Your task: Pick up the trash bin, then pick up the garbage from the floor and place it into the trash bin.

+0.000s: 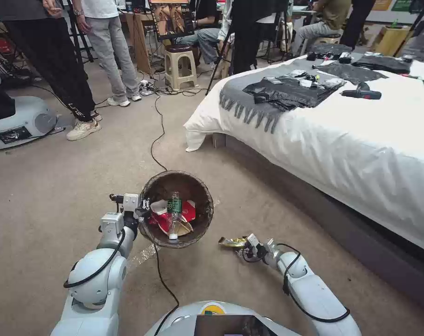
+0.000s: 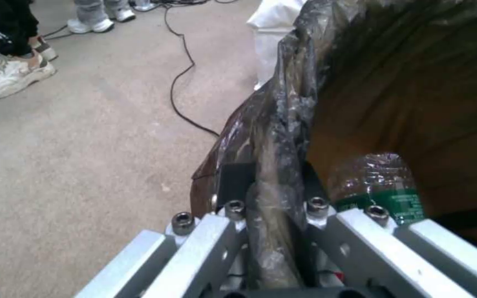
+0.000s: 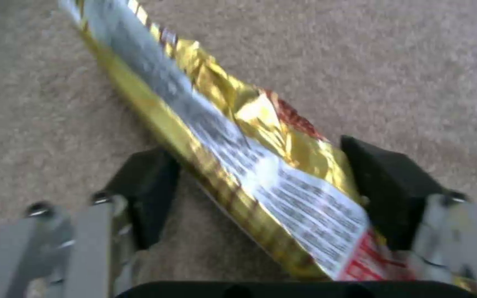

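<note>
Low in the centre of the head view, the left gripper (image 1: 144,210) is clamped on the rim of the trash bin (image 1: 200,224); just right of it, the right gripper (image 1: 245,244) stands spread around the yellow wrapper (image 1: 231,241), whose long axis points toward the bin

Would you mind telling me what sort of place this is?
Probably a mock bedroom in a robot lab: a white bed, carpeted floor, and another robot base beside standing people.
</note>
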### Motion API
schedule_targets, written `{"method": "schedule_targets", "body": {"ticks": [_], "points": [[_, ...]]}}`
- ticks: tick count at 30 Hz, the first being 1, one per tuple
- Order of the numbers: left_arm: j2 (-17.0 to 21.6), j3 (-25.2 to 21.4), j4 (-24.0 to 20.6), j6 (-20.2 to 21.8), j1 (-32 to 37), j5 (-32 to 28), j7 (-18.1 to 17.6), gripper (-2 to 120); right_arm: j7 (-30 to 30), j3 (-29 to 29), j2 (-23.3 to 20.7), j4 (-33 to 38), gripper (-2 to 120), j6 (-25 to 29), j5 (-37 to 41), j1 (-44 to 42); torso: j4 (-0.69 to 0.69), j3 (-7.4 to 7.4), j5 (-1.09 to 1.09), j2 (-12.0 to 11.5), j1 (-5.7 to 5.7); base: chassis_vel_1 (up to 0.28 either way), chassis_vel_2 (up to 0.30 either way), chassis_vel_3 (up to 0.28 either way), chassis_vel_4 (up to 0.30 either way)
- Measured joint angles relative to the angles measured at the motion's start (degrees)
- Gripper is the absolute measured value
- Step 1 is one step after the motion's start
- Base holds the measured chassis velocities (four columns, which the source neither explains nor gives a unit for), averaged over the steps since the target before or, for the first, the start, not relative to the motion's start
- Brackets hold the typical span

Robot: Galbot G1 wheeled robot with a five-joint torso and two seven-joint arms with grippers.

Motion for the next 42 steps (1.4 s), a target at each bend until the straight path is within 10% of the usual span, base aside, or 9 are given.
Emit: {"method": "schedule_targets", "body": {"ticks": [18, 26, 42], "points": [[-0.02, 0.57, -0.09, -0.14, 0.04, 0.28, 0.07, 3, 2.55, 0.54, -0.16, 1.48, 0, -0.01, 0.37, -1.22, 0.0, 0.0, 0.0, 0.0, 0.0, 0.0, 0.0, 0.0, 0.0], [-0.02, 0.59, -0.51, -0.14, 0.16, 0.3, 0.08, 3, 4.41, 1.14, -0.04, 2.97, 0, 0.56, 0.35, -1.7, 0.0, 0.0, 0.01, 0.0, 0.0, 0.0, 0.0, 0.0, 0.0], [0.18, 0.27, -0.84, 0.05, 0.12, -0.09, 0.01, 3, 7.49, 14.14, -3.5, 36.24, 0, -3.12, 11.4, -14.79, 0.0, 0.0, -0.02, 0.0, 0.0, 0.0, 0.0, 0.0, 0.0]]}}
